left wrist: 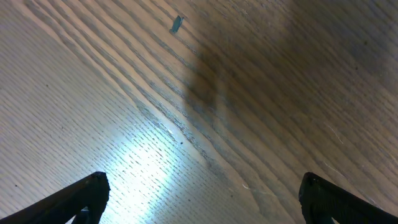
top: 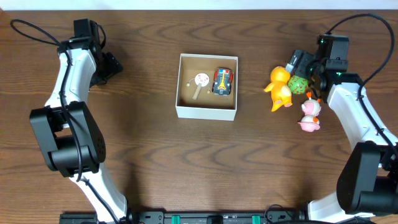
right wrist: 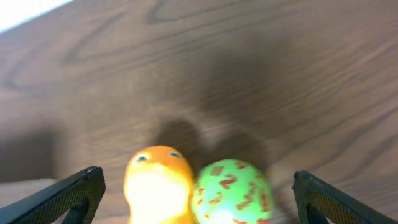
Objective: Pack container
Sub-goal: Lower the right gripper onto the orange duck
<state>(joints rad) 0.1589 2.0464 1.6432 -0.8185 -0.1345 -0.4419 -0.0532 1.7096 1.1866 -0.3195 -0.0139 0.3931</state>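
Observation:
The container (top: 206,113), a shallow white-walled box with a brown inside, stands mid-table and holds a toy car (top: 223,81) and a round white paddle toy (top: 200,81). To its right lie an orange duck-like toy (top: 280,87), a green ball with red marks (top: 298,83) and a pink-and-white toy (top: 310,115). My right gripper (top: 303,72) hovers open over the orange toy (right wrist: 158,186) and green ball (right wrist: 231,190), both between its fingers (right wrist: 199,183), untouched. My left gripper (top: 111,67) is open at the far left over bare wood (left wrist: 202,183).
The dark wooden table (top: 143,155) runs in all directions around the box. Black cables loop behind both arms at the far corners. A small grey fleck (left wrist: 176,23) lies on the wood under the left wrist.

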